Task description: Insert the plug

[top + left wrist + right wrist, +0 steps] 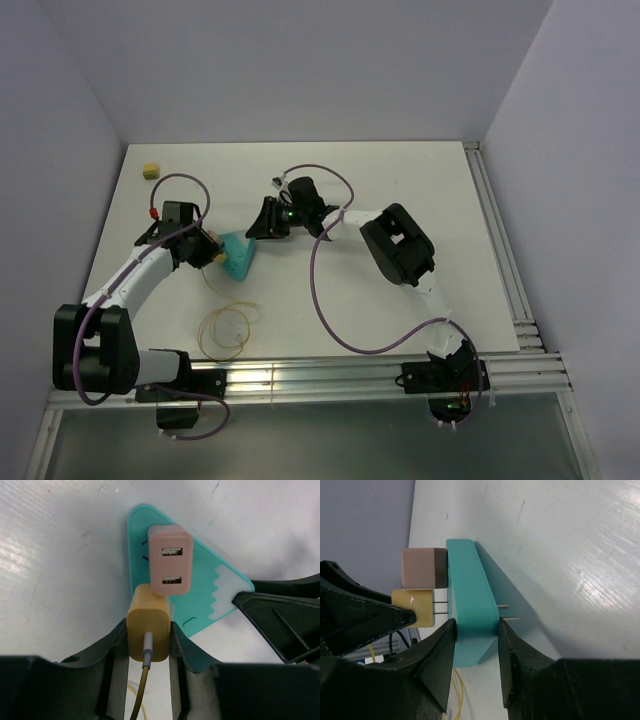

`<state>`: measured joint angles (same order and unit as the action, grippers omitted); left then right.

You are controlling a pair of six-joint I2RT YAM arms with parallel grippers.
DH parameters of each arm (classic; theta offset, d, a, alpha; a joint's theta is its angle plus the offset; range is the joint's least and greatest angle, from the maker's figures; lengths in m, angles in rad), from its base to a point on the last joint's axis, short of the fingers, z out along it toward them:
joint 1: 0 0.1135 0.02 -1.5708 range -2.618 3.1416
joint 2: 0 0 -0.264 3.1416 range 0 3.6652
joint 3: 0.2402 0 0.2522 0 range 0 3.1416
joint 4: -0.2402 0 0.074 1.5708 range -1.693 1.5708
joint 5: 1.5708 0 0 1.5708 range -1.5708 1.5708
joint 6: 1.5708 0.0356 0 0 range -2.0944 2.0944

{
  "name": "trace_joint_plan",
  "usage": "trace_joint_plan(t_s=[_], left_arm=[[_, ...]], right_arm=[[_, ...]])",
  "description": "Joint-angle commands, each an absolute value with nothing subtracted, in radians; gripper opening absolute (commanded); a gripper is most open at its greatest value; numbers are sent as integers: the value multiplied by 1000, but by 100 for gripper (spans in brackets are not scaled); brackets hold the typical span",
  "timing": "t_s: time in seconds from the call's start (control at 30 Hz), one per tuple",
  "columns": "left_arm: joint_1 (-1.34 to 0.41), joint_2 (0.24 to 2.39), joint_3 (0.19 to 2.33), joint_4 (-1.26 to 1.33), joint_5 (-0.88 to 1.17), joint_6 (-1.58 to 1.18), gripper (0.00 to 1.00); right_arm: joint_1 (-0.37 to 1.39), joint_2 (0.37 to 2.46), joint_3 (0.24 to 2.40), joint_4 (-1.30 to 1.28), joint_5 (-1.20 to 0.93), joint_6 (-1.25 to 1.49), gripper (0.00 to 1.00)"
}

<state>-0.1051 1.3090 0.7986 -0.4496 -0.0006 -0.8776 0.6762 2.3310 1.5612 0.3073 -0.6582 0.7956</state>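
The yellow plug [148, 630] sits between my left gripper's [147, 641] fingers, which are shut on its sides; its thin cable [140, 690] trails back to a loop [226, 330] on the table. In the right wrist view the plug [415, 608] stands a little off the teal block [470, 595], with its two bare prongs [440, 607] running into the block's face. Two metal tips [509, 618] stick out of the opposite face. A pink two-port adapter [170, 566] is seated just above it. My right gripper [476, 630] is shut on the teal block's two faces.
A small yellow cube [151, 170] lies at the far left of the white table [420, 200]. Purple arm cables [330, 300] loop over the middle. Aluminium rails [300, 378] run along the near edge and the right side.
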Motion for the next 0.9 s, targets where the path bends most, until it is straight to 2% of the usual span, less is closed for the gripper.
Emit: trace_joint_plan(t_s=[0.0, 0.87], left_arm=[[-101, 1315, 816, -381, 3, -877, 0], [-101, 1390, 788, -302, 5, -858, 0]], right_arm=[[673, 2335, 1546, 339, -630, 765, 0], [673, 2359, 1571, 334, -655, 764, 0]])
